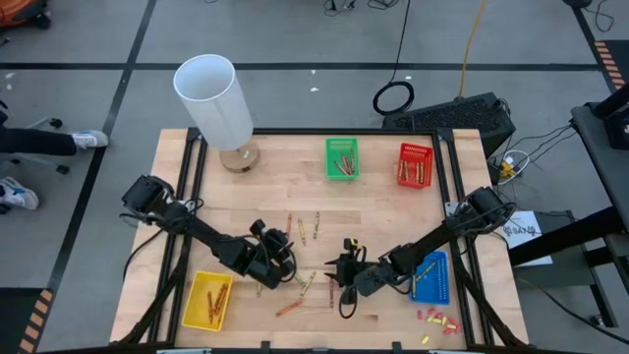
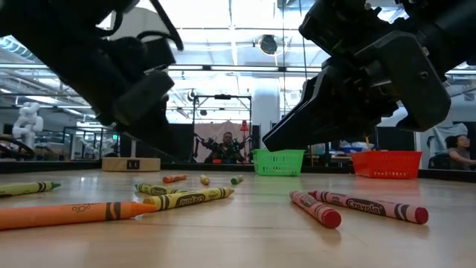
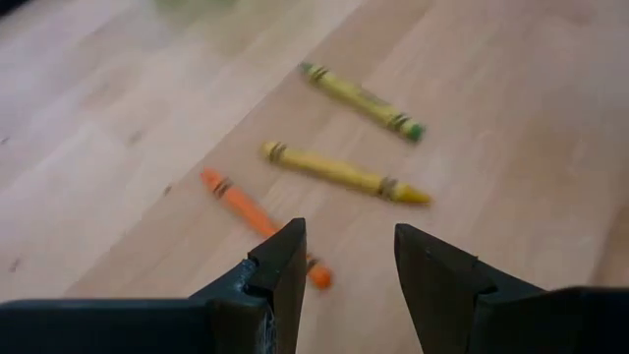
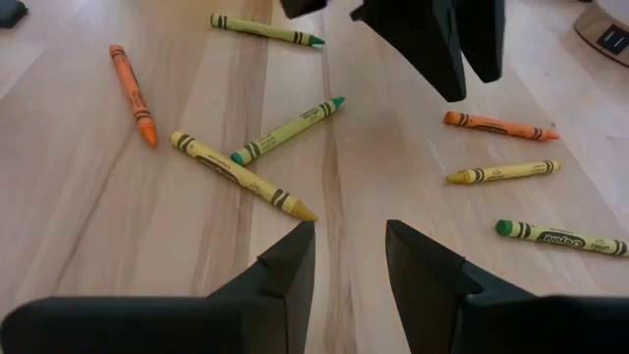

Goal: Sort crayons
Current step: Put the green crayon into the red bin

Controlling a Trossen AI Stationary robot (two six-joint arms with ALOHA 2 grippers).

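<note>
Crayons lie scattered flat on the middle of the wooden table (image 1: pixel 275 187): red (image 1: pixel 289 224), yellow (image 1: pixel 302 233), orange (image 1: pixel 288 308) and others. My left gripper (image 1: pixel 287 265) hangs open low over them. In its wrist view an orange crayon (image 3: pixel 260 221) lies just ahead of the left gripper (image 3: pixel 349 265), with a yellow crayon (image 3: pixel 344 172) and a yellow-green one (image 3: pixel 359 98) beyond. My right gripper (image 1: pixel 339 267) faces it, open. Its wrist view shows the right gripper (image 4: pixel 349 256) over bare wood, a yellow crayon (image 4: pixel 244 177) beside it. Nothing sits between either pair of fingers.
Small baskets stand around the table: green (image 1: pixel 342 157) and red (image 1: pixel 415 164) at the far side with crayons in them, yellow (image 1: pixel 208 300) near left, blue (image 1: pixel 429 277) near right. A white cylinder (image 1: pixel 211 98) stands far left. Tiny red and yellow bits (image 1: pixel 437 320) lie near right.
</note>
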